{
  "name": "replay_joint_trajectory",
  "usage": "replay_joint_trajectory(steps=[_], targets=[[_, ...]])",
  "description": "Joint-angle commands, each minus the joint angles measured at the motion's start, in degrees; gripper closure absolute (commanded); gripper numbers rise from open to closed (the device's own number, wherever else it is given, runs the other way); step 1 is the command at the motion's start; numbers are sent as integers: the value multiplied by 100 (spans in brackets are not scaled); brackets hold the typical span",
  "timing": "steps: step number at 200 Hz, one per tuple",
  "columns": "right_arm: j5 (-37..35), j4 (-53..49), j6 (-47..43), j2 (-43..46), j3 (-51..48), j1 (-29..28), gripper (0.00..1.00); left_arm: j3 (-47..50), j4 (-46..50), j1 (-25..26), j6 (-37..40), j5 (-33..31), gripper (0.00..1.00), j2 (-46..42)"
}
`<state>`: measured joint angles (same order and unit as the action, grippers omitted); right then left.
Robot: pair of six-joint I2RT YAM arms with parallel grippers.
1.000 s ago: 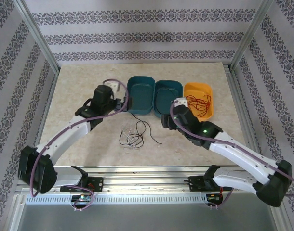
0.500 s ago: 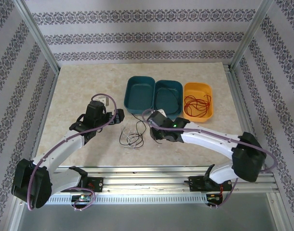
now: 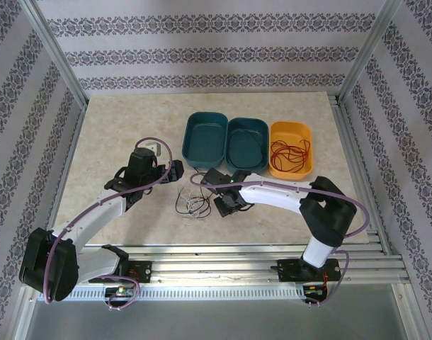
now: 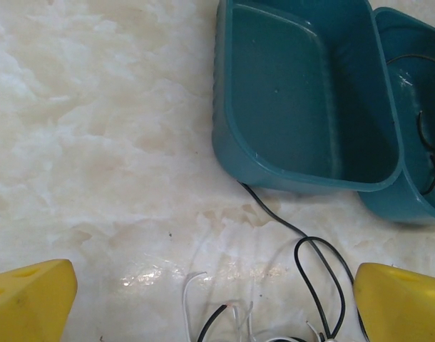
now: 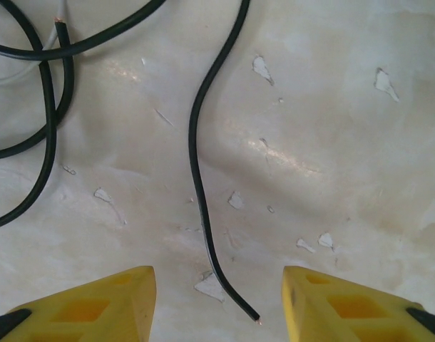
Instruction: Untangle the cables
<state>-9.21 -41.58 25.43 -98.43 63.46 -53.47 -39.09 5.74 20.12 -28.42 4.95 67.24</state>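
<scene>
Right gripper [image 5: 217,292] half-open, low over desk [image 5: 331,142]; black cable [image 5: 196,164] end lies in its gap, ungripped. Left gripper [image 4: 214,292] wide; cables [image 4: 274,214] just ahead.

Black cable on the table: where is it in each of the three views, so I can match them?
Top external: the black cable lies centre, just in front of the left teal bin.
Left wrist: bottom right, running from the left teal bin's foot into a loop.
Right wrist: centre, its bare end between the right gripper's open jaws.
Shared landmark: the marbled table under it.
</scene>
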Motion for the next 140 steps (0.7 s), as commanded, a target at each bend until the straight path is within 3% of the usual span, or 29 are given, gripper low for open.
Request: replay_joint_trajectory(steps=[1, 87, 140], targets=[[205, -91, -337, -190, 206, 27, 51, 63, -209, -102, -81, 10, 1, -38], [906, 308, -530, -803, 135, 355, 64, 195, -201, -228, -93, -71, 1, -187], [841, 309, -495, -726, 78, 346, 91, 181, -223, -263, -128, 19, 1, -116]])
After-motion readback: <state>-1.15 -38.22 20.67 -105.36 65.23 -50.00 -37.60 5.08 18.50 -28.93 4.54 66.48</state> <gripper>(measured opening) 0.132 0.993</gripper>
